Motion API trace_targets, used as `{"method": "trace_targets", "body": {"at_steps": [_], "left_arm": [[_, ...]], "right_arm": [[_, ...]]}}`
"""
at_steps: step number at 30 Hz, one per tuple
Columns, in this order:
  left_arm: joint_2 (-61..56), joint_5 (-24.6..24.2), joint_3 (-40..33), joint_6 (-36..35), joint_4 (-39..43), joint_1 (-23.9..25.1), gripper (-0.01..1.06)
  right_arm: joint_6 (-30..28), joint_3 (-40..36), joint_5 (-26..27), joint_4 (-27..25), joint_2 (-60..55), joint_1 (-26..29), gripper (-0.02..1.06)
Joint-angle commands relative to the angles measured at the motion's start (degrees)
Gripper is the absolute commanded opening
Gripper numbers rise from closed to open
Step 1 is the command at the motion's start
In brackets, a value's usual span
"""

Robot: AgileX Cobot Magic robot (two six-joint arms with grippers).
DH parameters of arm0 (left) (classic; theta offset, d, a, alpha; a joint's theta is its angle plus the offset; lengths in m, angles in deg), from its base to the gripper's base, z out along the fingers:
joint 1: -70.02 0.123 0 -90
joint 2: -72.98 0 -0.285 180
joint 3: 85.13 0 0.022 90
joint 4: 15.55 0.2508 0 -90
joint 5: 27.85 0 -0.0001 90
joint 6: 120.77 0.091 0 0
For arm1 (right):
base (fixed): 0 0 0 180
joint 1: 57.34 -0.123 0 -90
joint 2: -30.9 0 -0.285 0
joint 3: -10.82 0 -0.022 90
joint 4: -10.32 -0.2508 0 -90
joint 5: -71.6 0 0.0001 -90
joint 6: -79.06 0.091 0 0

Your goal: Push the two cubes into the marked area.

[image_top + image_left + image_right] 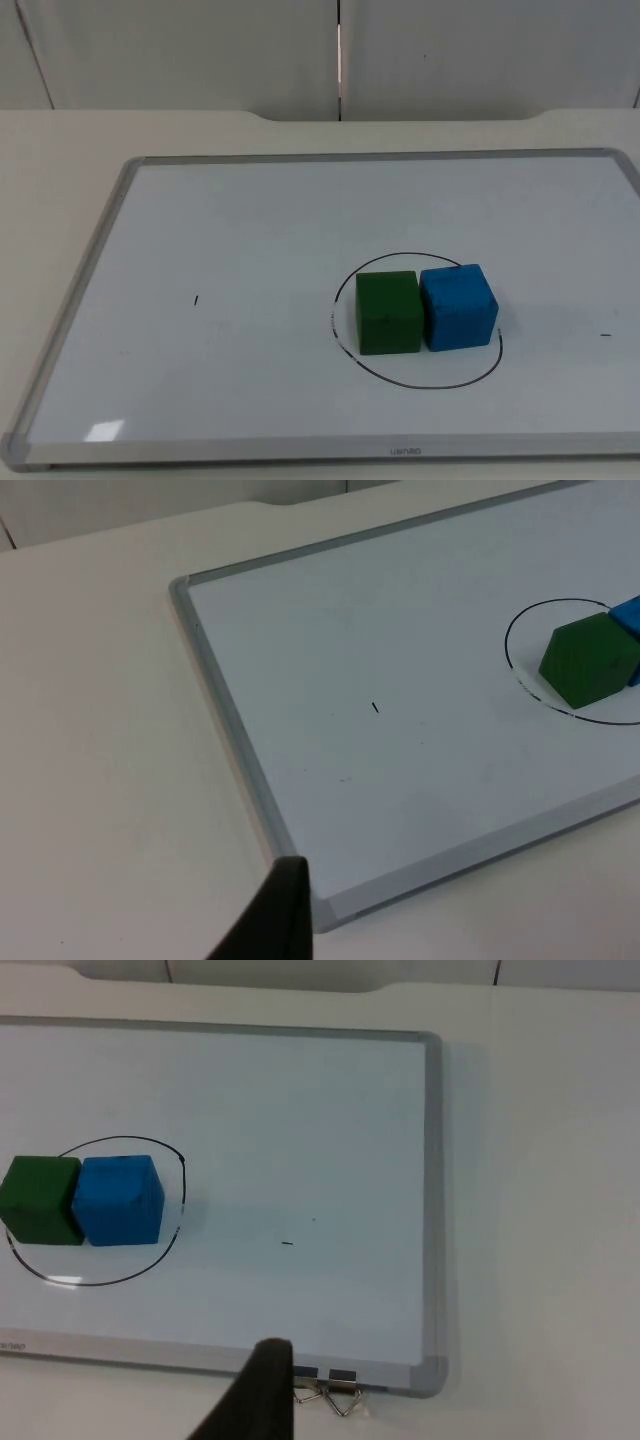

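Note:
A green cube (387, 312) and a blue cube (458, 306) stand side by side, touching, inside a black hand-drawn circle (430, 384) on the whiteboard (95, 250). The green one is on the left and the blue one on the right. The left wrist view has the green cube (588, 660) inside the circle (520, 680), with a corner of the blue cube (628, 615) behind it. My left gripper (272, 920) waits over the table just off the board's left front corner. My right gripper (262, 1395) waits off the board's front edge, well right of the blue cube (120, 1200) and green cube (40, 1200).
The whiteboard has a grey metal frame (432, 1200) and lies flat on the white table (100, 730). Short pen marks (196, 299) (604, 335) sit left and right of the circle. A metal binder clip (335, 1392) lies at the board's front edge by the right gripper.

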Motion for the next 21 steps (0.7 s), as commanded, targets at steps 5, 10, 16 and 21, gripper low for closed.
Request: {"method": "trace_targets", "body": {"at_steps": [5, 10, 16, 21], "left_arm": [[-0.22, 0.58, -0.34, -0.13, -0.28, 0.17, 1.05], [-0.22, 0.58, -0.34, -0.13, -0.28, 1.22, 1.05], [-0.22, 0.58, -0.34, -0.13, -0.28, 5.36, 1.05], [-0.22, 0.58, -0.34, -0.13, -0.28, 10.28, 1.05]], "right_arm": [[0.36, -0.14, 0.72, 0.33, 0.17, 0.38, 1.05], [0.36, -0.14, 0.72, 0.23, 0.17, 0.41, 1.05], [0.36, -0.14, 0.72, 0.23, 0.17, 0.41, 1.05], [0.36, -0.14, 0.72, 0.23, 0.17, 0.41, 1.05]]}}
